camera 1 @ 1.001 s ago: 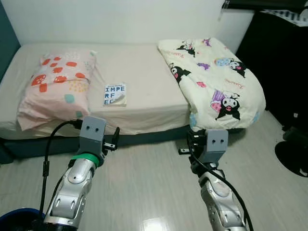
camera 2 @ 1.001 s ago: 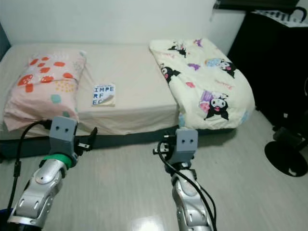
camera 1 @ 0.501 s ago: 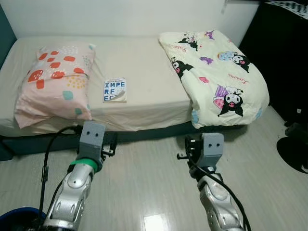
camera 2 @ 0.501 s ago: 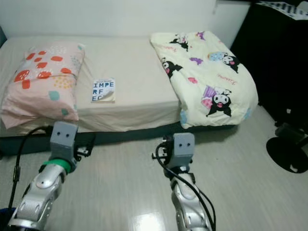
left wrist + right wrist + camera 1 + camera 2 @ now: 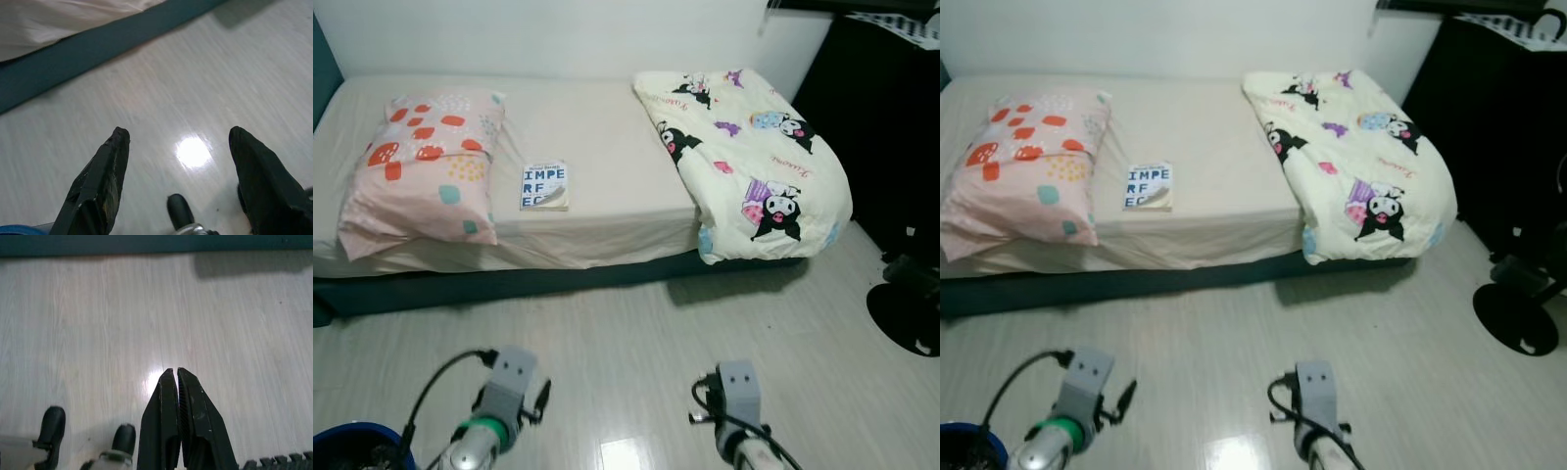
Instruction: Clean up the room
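Note:
A bed (image 5: 607,147) with a beige sheet stands ahead of me. On it lie a pink pillow (image 5: 421,166) with coloured spots at the left, a white book (image 5: 545,185) in the middle, and a cream cartoon-print blanket (image 5: 749,157) bunched at the right, hanging over the bed's edge. Both arms are low over the pale wood floor. My left gripper (image 5: 178,142) is open with nothing between its fingers. My right gripper (image 5: 176,374) is shut and holds nothing.
Dark furniture (image 5: 891,117) stands at the right, with a black round fan base (image 5: 906,318) on the floor beside it. A blue bin rim (image 5: 342,441) sits at the bottom left corner. The bed's dark teal base (image 5: 509,284) borders the wood floor (image 5: 626,362).
Both arms have dropped low, from in front of the bed's edge down to the bottom of the view. The view shifted slightly. Things on the bed lie as before.

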`<state>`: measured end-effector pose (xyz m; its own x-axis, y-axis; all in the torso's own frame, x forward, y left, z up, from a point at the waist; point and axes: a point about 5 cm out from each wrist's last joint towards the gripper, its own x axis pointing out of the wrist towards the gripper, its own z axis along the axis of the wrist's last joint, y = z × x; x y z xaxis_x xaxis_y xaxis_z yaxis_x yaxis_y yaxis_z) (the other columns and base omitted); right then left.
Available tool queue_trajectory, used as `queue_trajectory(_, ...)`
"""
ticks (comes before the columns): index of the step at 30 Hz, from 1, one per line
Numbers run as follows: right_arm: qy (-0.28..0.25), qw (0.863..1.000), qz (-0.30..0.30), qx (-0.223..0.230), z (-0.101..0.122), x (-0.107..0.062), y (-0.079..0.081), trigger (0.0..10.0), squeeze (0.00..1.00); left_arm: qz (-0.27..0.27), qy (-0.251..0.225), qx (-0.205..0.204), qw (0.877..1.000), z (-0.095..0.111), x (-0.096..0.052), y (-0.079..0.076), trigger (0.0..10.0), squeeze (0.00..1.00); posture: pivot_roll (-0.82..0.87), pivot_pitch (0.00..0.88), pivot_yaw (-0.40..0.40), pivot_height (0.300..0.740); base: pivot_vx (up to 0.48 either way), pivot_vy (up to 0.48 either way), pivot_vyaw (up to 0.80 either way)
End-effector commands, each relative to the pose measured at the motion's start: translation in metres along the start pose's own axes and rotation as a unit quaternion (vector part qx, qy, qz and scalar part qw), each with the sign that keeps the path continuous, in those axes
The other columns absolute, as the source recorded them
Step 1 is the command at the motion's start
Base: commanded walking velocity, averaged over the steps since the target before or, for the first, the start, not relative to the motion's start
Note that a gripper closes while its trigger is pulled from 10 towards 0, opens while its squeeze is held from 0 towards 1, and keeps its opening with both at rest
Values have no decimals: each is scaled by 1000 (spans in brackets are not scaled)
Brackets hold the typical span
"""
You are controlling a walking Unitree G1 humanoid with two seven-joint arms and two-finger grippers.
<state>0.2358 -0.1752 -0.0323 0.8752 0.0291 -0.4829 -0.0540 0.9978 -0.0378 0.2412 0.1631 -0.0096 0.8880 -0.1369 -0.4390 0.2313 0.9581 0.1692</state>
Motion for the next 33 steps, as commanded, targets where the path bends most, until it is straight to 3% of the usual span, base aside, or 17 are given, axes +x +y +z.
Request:
queue_trajectory(1, -5, 1000, 4, -5, -1, -1, 0, 10000, 0, -8, -5, 3, 1000, -2, -1, -4, 10000, 0, -3, 69, -37, 709, 0, 0, 0)
queue_trajectory(10, -9, 1000, 17, -12, -2, 2, 8, 10000, 0, -14, -9, -15, 1000, -8, -3, -14, 10000, 0, 8, 73, -46, 709, 0, 0, 0)
queue_trajectory(33, -35, 999, 15, -2, 6, 6, 8, 10000, 0, -4, -25, -10, 1000, -4, 1, -10, 10000, 0, -5, 68, -35, 709, 0, 0, 0)
